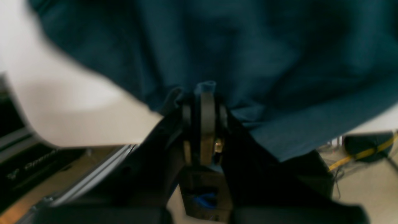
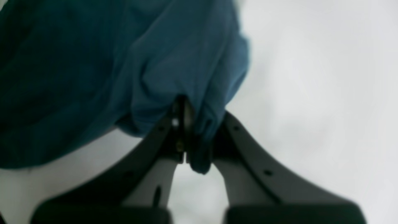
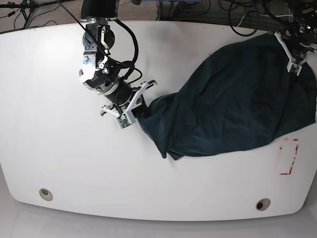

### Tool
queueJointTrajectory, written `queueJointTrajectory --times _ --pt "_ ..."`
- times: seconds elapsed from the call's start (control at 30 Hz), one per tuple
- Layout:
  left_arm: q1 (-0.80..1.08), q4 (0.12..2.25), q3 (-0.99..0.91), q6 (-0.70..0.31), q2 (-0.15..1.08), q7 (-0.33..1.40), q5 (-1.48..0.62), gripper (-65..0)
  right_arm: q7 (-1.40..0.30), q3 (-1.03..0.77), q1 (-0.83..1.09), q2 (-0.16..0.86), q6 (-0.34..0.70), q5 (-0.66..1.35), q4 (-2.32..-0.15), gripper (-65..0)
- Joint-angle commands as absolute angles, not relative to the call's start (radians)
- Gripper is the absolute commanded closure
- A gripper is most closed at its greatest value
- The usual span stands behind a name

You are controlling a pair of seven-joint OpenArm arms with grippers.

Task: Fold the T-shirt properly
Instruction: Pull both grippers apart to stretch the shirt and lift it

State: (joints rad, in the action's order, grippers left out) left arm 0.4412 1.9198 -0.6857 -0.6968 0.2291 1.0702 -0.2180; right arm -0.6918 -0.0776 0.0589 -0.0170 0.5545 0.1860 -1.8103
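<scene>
Two arms have hold of the T-shirt (image 3: 233, 104), one at each end of it. The garment lies on the white table (image 3: 59, 163), spread over the right half of the surface and reaching up to the far right corner, dark teal and rumpled, with a long fold running along its lower side.

Near the middle of the table, the right gripper (image 3: 141, 110) is clamped tight on the cloth's leftmost tip. From its own wrist camera the right gripper (image 2: 183, 124) shows both black jaws pressed together with a bunch of teal fabric squeezed between them, and a small tail of cloth hanging out below the pinch. Around it the bare white tabletop fills the rest of that view.

At the far right corner, the left gripper (image 3: 292, 54) sits at the edge of the shirt, its white fingers over the cloth. Its wrist view settles the matter: the left gripper (image 1: 205, 102) is closed, pads together, with a little ridge of teal fabric poking up above them. Beyond the pinch the T-shirt (image 1: 236, 49) drapes away broadly, and part of it hangs over the table's edge, with floor and a yellow cable (image 1: 357, 155) below.

On the surface near the right edge, just below the shirt, a red outlined rectangle (image 3: 288, 156) is marked. Two round holes (image 3: 45, 194) sit along the near edge.
</scene>
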Motion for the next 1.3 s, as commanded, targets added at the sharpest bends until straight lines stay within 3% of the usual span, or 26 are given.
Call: queueJointTrajectory --times 0.0,0.33,0.57,0.67,1.27 --pt "0.423 1.965 -0.745 -0.698 0.228 1.049 -0.292 -0.1 -0.661 -0.108 0.042 -0.013 0.555 0.203 -1.882 -1.4" --pt "0.303 1.971 -0.84 -0.698 0.269 1.133 -0.473 0.0 -0.717 -0.154 -0.008 0.05 0.555 0.203 -1.98 -1.6" --pt "0.045 1.971 -0.923 -0.698 0.268 1.374 -0.473 0.0 -0.72 -0.154 -0.09 0.11 0.555 0.205 -1.982 -1.7" --pt "-0.051 1.971 -0.928 -0.698 0.269 1.396 -0.472 0.0 -0.722 -0.153 -0.137 0.137 0.555 0.205 -1.982 -1.7" --pt "-0.527 1.962 -0.611 -0.605 0.312 1.396 -0.41 0.0 -0.771 -0.15 -0.562 0.344 0.564 0.216 -1.791 -1.9"
